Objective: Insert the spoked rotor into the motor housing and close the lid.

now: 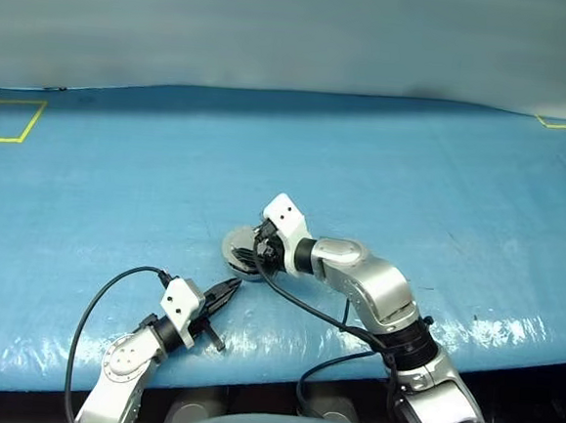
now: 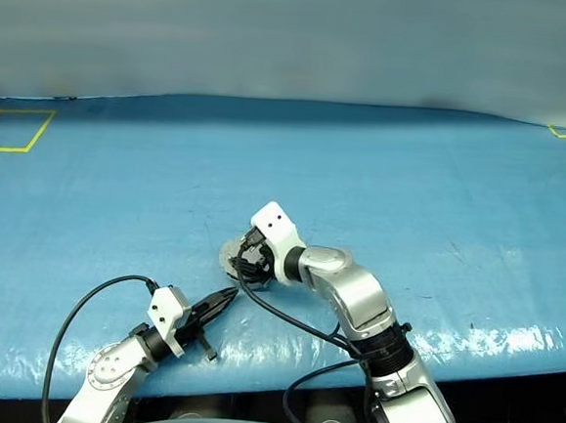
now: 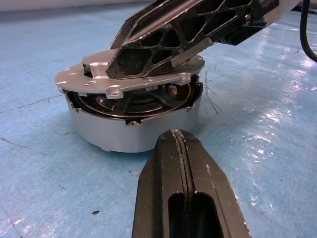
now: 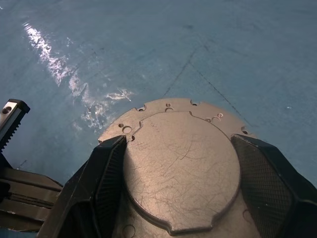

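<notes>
Fingers of right gripper clamp lid tilted over motor housing; closed left gripper sits just beside

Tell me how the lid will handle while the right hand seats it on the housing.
The lid looks like stiff metal, so it shouldn't flex. Its smooth plain face may slide between the right hand's fingers. It sits tilted over the motor housing, so it could jam.

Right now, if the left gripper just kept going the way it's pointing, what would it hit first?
Probably the motor housing: the shut left gripper aims at its side wall, with bare blue table between. The right gripper holds the lid tilted above it.
</notes>
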Tool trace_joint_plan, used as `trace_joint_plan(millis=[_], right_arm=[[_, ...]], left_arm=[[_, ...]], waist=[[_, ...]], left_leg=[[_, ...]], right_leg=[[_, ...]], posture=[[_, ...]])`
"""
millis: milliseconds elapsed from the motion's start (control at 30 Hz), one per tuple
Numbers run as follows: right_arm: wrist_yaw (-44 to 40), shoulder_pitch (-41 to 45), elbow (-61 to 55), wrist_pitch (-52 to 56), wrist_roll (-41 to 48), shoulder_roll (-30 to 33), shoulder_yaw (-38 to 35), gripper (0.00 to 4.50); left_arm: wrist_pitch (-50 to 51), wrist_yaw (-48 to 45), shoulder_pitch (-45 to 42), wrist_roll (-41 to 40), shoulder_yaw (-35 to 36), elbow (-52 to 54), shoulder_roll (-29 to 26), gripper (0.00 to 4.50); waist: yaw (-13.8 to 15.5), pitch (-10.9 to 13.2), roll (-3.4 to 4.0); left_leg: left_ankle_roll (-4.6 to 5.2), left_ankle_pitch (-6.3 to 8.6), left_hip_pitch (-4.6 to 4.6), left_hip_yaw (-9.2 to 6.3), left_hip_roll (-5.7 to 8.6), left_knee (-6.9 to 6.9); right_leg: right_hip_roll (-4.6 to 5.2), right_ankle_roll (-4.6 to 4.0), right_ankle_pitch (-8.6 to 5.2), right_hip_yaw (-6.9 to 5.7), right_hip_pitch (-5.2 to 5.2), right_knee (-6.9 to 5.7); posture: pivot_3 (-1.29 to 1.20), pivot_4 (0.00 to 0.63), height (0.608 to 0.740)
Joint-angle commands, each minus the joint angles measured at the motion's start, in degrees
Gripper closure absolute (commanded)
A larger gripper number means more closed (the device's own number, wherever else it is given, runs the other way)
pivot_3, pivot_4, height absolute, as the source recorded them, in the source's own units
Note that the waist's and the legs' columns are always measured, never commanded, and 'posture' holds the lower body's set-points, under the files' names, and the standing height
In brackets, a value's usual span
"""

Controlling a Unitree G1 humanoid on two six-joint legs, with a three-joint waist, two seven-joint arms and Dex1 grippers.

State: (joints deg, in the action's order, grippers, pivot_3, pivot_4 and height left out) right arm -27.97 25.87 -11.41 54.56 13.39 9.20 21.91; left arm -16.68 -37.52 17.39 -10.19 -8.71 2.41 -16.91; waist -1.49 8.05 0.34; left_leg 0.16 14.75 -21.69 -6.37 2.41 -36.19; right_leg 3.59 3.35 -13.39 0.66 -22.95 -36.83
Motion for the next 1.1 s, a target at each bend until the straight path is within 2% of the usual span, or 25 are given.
trace_joint_plan(millis=[33, 400, 733, 933, 1100], right_arm=[[2.7, 1.5, -0.4, 1.5, -0.9, -0.9, -1.4, 1.46], [-0.1, 0.3, -1.4, -6.7, -4.9, 4.8, 5.6, 1.46], [-7.6, 2.5, -1.3, -13.9, -6.3, 9.3, 7.2, 1.46], [-10.3, 4.1, 1.4, -14.5, -6.6, 9.6, 6.7, 1.46], [-8.6, 3.3, 2.9, -12.6, -5.3, 6.3, 4.4, 1.46]], left_arm=[[-0.6, 0.0, -0.1, -0.3, -0.4, 0.6, 0.3, 4.5], [-0.5, 0.3, 0.3, -0.3, -0.5, 0.9, 0.3, 4.5], [-0.5, -0.1, 0.1, -0.5, -0.7, 0.7, 0.2, 4.5], [-0.6, -0.1, 0.0, -0.6, -0.7, 0.4, 0.2, 4.5], [-0.9, -0.2, 0.1, -0.6, -0.6, 0.1, 0.2, 4.5]], waist=[[0.0, 0.0, 0.0], [0.0, 0.0, 0.0], [-0.1, 0.0, -0.02], [-0.1, 0.1, -0.06], [-0.1, 0.1, -0.08]], left_leg=[[-0.01, -0.01, 0.0, -0.01, 0.0, -0.01], [0.02, -0.05, 0.0, -0.01, 0.01, -0.15], [0.03, -0.04, 0.0, -0.01, 0.01, -0.19], [0.03, -0.04, 0.0, -0.02, 0.0, -0.19], [0.03, -0.03, 0.0, -0.01, 0.0, -0.19]], right_leg=[[-0.01, 0.0, 0.0, 0.0, 0.0, -0.01], [-0.03, 0.01, 0.0, -0.01, 0.06, -0.04], [-0.04, 0.01, 0.0, -0.02, 0.08, -0.04], [-0.06, 0.01, 0.0, -0.02, 0.08, -0.04], [-0.04, 0.01, 0.01, 0.0, 0.07, -0.04]], posture=[[0.0, 0.15, 0.74], [0.0, 0.15, 0.74], [0.0, 0.15, 0.74], [0.0, 0.15, 0.74], [0.0, 0.15, 0.74]])
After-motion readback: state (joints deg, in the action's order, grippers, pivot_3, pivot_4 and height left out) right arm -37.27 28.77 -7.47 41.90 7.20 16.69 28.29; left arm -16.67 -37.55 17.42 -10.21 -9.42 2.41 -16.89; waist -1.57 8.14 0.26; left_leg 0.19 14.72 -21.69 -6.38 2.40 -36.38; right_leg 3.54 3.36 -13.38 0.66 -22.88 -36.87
